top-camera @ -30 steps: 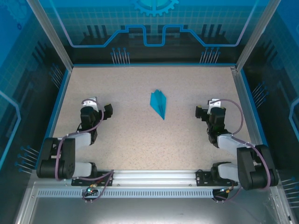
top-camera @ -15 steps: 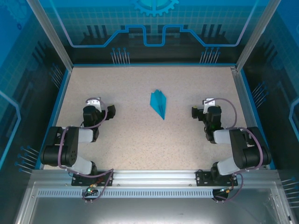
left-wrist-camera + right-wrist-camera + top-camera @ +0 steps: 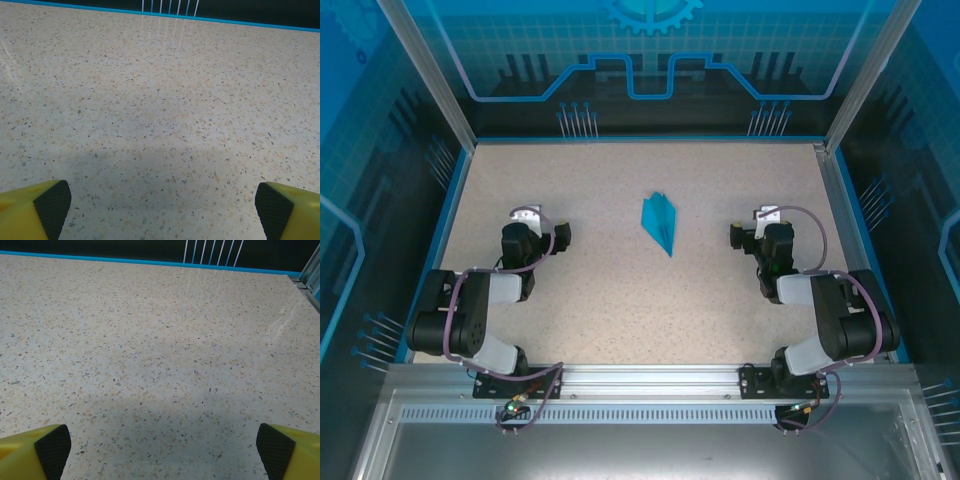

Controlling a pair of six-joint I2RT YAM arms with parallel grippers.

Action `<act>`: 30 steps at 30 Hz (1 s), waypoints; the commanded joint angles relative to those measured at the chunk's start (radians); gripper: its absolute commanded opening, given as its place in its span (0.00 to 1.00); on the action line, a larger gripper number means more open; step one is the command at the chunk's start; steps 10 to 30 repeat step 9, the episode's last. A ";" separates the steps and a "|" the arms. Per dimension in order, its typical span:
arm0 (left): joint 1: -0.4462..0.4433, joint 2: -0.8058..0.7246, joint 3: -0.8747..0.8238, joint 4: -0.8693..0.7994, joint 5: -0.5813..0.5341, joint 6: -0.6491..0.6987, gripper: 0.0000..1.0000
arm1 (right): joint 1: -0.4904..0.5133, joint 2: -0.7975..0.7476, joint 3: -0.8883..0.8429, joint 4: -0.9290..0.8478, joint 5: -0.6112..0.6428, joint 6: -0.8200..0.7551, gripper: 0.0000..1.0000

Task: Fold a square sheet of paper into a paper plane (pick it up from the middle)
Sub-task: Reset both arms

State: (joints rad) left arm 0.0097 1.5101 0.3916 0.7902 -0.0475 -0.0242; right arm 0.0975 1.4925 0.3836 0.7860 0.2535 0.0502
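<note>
Paper, folded into the slim cyan paper plane (image 3: 660, 222), lies flat near the middle of the counter (image 3: 620, 320). It sits a little nearer the far edge than the near one, with its pointed nose aimed toward the near edge and slightly to the right. The left pincer (image 3: 558, 235) hangs low toward the left edge and the right pincer (image 3: 737, 237) toward the right edge. Each is well apart from the plane, with its jaws spread wide and nothing between them. The wrist views look past yellow, black-padded tips at bare speckled surface.

By the look of things the folding is done. I judge the plane very light and thin, stiff only along its creases, and easily crushed or sprung open by a hard squeeze. On this smooth surface it would likely slide ahead of a fingertip rather than lift. The soundest hold would be across the centre crease about midway along the body, where the layers are thickest, with a gentle closing. The nose and the wing edges would bend.
</note>
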 commanded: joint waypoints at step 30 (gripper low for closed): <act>-0.013 0.009 0.026 -0.003 -0.012 0.024 0.99 | -0.007 0.006 0.017 0.019 0.012 -0.012 0.99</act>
